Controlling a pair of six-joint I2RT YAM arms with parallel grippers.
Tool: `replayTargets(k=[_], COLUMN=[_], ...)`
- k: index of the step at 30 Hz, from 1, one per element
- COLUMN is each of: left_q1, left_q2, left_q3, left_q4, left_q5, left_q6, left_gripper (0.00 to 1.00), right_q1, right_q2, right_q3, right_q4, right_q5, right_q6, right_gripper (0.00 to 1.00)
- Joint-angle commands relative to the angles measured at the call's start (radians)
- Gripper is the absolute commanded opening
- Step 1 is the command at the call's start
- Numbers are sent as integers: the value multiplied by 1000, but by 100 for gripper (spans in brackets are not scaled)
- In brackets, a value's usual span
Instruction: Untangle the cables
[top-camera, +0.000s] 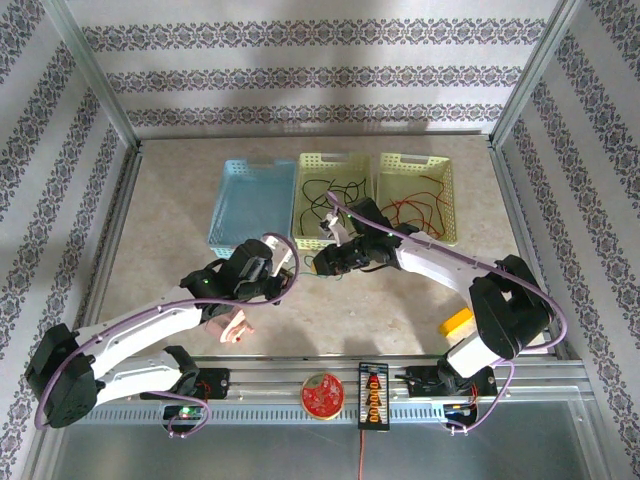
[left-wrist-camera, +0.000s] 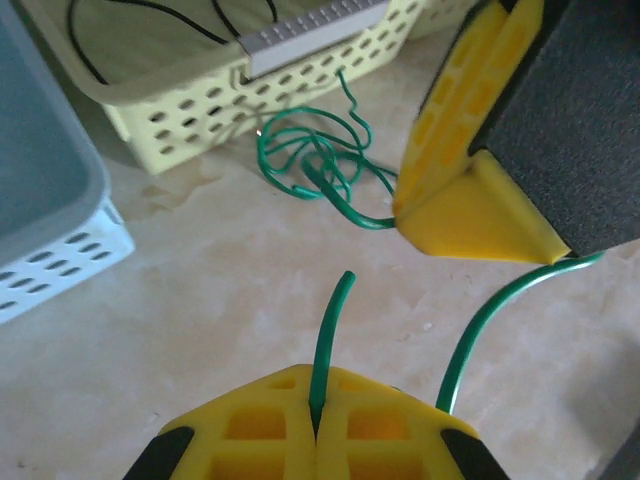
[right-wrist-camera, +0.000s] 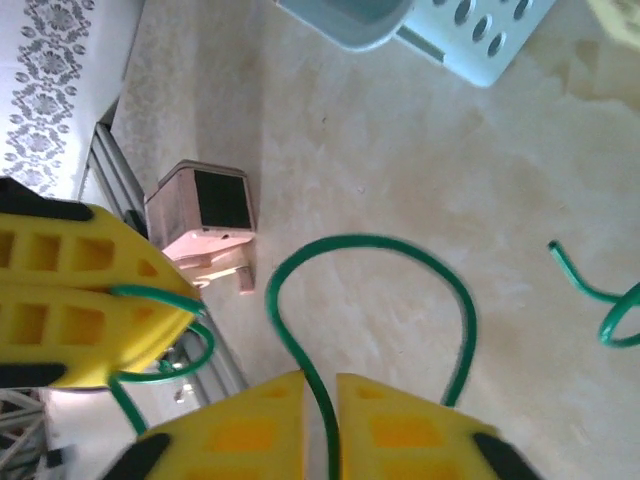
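The green cable (left-wrist-camera: 327, 335) is lying on the table (left-wrist-camera: 200, 330), its tangled coil resting just in front of the yellow basket (left-wrist-camera: 200, 100), near the blue basket (left-wrist-camera: 60, 270). A short free end is pointing toward the yellow basket from the left gripper (left-wrist-camera: 318, 425), which is pinching the strand. The right gripper (right-wrist-camera: 320, 430) is clamping a looping stretch close by, and a small wooden box (right-wrist-camera: 205, 225) is sitting beyond.

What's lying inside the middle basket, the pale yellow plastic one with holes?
Thin black squiggly wires lie loose on the floor of the pale yellow perforated plastic basket. The right arm's black wrist covers its near right part, so whatever lies there cannot be seen.
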Motion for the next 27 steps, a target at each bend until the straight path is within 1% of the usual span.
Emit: replayTargets(k=[1, 2, 6, 9, 11, 15, 17, 20, 21, 22, 23, 24, 25, 27], left_q1=[-16, -16, -10, 15, 35, 84, 113, 140, 144, 149, 156, 165, 174, 205], left_q2=[-48, -61, -119, -163, -186, -218, -234, -238, -233, -229, -224, -217, -208, -186], left_q3=[5, 0, -14, -33, -43, -68, -85, -94, -91, -86, -82, -76, -69, -58], left_q4=[87, 95, 123, 150, 170, 218, 249, 280, 278, 276, 273, 268, 262, 275], left_q5=[-113, -148, -312, -374, -365, -306, -271, -225, -222, -224, -234, -250, -263, -284], left_q6=[-4, -15, -80, -150, -194, -270, -306, -327, -330, -335, -343, -355, -364, -383], left_gripper=[0, 0, 0, 0, 0, 0, 0, 0, 0, 0, 0, 0, 0, 0], right_q1=[-19, -33, -99, -161, -193, -223, -231, -237, -238, -239, -242, -246, -248, -253], right_q2=[-51, -73, -174, -249, -293, -353, -370, -372, -373, -376, -382, -390, -398, -409], right_q3=[-7, -19, -74, -120, -143, -167, -172, -164, -162, -159, -158, -158, -160, -159], right_q4=[22, 24, 23, 24, 24, 30, 32, 33, 34, 36, 39, 46, 50, 52], right_q5=[61, 87, 222, 325, 379, 431, 436, 412, 402, 397, 398, 400, 406, 407], right_q6=[10, 13, 54, 103, 132, 154, 158, 152, 150, 149, 152, 158, 161, 159], right_gripper=[2, 0, 0, 0, 0, 0, 0, 0, 2, 11, 26, 37, 42, 45])
